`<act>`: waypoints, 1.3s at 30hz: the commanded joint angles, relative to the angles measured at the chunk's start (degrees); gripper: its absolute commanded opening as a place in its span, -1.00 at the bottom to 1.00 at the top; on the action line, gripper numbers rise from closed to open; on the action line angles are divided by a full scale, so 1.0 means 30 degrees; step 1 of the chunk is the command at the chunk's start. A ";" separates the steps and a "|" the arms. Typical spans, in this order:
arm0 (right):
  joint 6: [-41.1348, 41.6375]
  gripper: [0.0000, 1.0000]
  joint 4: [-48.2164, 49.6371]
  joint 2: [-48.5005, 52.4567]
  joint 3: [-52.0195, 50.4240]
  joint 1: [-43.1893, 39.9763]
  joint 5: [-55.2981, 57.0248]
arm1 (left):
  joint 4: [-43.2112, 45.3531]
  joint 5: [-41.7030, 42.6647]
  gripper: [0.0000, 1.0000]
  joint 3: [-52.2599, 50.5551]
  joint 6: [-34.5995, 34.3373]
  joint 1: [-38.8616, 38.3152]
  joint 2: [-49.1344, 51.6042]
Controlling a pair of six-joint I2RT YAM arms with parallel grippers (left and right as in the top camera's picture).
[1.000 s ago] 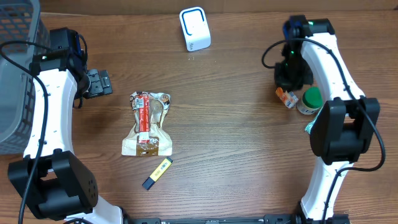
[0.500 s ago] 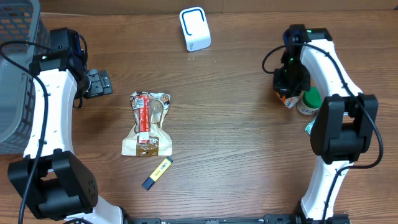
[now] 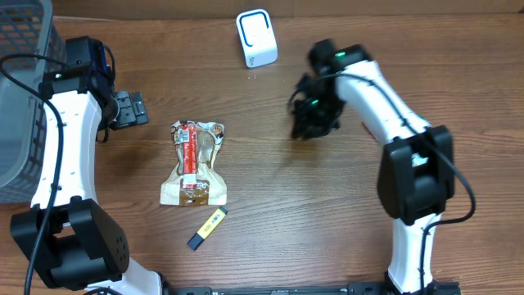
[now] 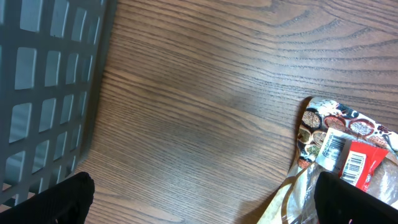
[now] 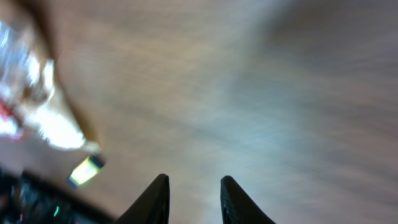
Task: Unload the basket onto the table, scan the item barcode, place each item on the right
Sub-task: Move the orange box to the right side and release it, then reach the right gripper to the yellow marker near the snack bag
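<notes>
One snack bag (image 3: 194, 164) lies flat on the table (image 3: 327, 213), near the left gripper (image 3: 139, 110), which is open wide. The right gripper (image 5: 193, 198) is well apart from it, open a little, holding nothing. The bag looks light, soft and crinkly, so pinch a flat edge

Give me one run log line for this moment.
left gripper: open, empty | right gripper: open, empty | snack packet: lying flat, not held | barcode: facing up | scanner: untouched
</notes>
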 commanded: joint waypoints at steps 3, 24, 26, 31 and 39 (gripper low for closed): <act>0.2390 -0.60 -0.0568 -0.0036 -0.0102 0.3184 -0.1530 | 0.0015 0.0036 0.99 0.0044 0.0350 -0.0080 0.0000; 1.9409 0.81 0.2827 -0.0051 -0.0102 1.3194 0.3410 | 0.0015 0.0036 1.00 0.0044 0.0350 -0.0080 0.0000; 2.0648 0.64 0.2980 -0.0051 -0.0102 1.3413 0.4255 | 0.0015 0.0036 0.99 0.0044 0.0350 -0.0080 0.0000; 2.3707 0.31 0.3104 0.0007 -0.0117 1.3763 0.5727 | 0.0015 0.0036 1.00 0.0044 0.0350 -0.0080 0.0000; 2.5463 0.14 0.3963 0.0051 -0.0619 1.4280 0.5996 | 0.0015 0.0036 1.00 0.0044 0.0357 -0.0080 0.0000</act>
